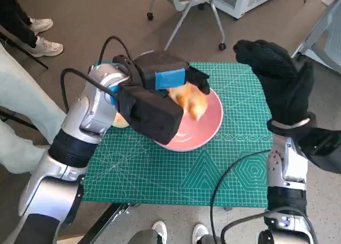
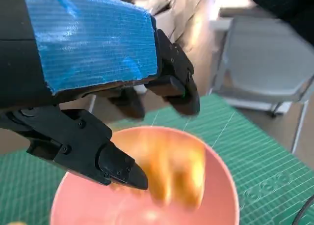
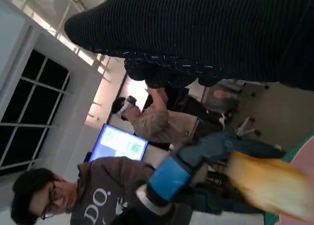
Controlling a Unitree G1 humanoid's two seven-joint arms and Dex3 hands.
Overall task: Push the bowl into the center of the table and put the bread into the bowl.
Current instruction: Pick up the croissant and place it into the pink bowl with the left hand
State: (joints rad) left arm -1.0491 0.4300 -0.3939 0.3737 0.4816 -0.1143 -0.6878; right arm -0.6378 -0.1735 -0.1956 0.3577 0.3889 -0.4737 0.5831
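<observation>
Bread (image 1: 191, 102): blurred, over pink bowl (image 1: 205, 128), beneath left hand (image 1: 165, 79).
Left hand: fingers apart, empty.
Right hand (image 1: 279, 79): raised, grip unclear.

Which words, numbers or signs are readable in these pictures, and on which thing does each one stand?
"DO": large pale letters on the chest of a person's dark sweatshirt, right wrist view; the print may continue, I cannot tell.
Blue screen behind: a pale panel with a square code, too small to read.
Green cutting mat: grid lines and small printed marks, too small to read.
Nothing else readable.
</observation>
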